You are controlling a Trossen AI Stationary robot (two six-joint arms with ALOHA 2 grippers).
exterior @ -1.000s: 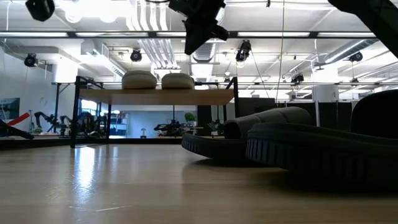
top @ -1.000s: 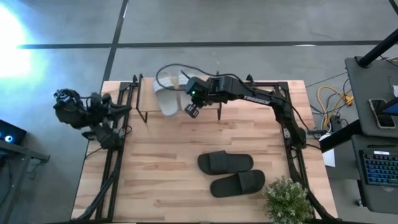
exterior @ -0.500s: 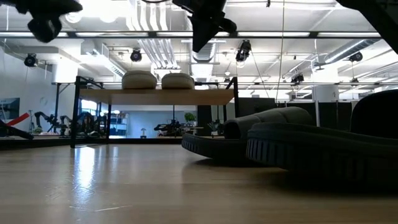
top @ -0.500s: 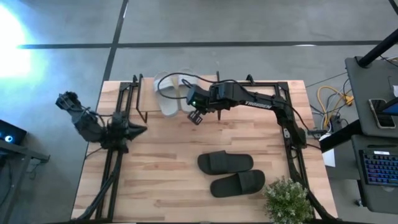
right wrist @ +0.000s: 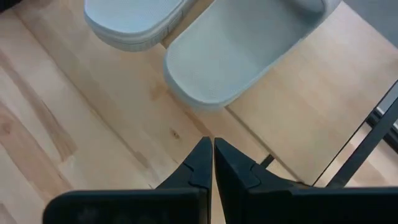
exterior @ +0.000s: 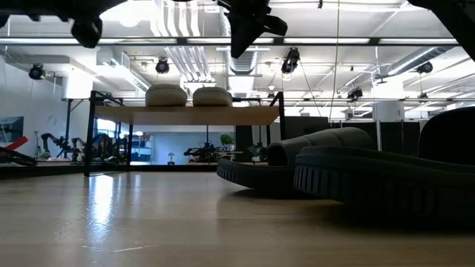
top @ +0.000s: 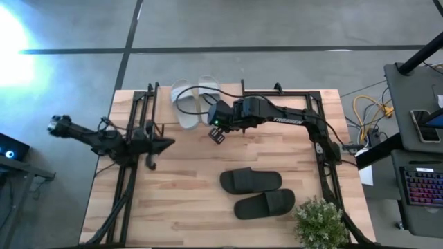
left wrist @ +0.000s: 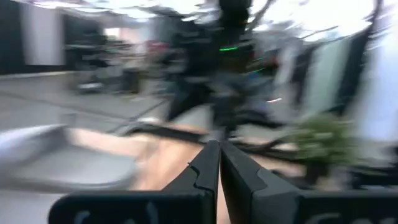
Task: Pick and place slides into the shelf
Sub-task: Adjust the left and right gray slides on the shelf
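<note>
Two pale grey slides (top: 187, 105) (top: 208, 95) lie side by side, soles down, on the shelf's (top: 165, 104) light wood top board; in the low view the grey slides (exterior: 165, 95) (exterior: 212, 96) sit on the shelf (exterior: 185, 115). Two black slides (top: 250, 180) (top: 265, 203) lie soles down on the table nearer the near edge. My right gripper (top: 217, 134) (right wrist: 212, 144) hovers shut, just on the near side of the shelf. My left gripper (top: 166, 144) (left wrist: 219, 149) is shut and raised, left of centre.
A small green plant (top: 320, 223) stands at the table's near right corner, beside the black slides. Black arm frames run along the left edge (top: 128, 173) and right edge (top: 325, 159). Bare tabletop (top: 180, 194) lies between my left gripper and the black slides.
My left arm has swung out from beyond the table's left edge and stretched toward the right, carrying its gripper over the tabletop. My right gripper has drawn back a little from the shelf toward the near edge. The slides have kept still.
</note>
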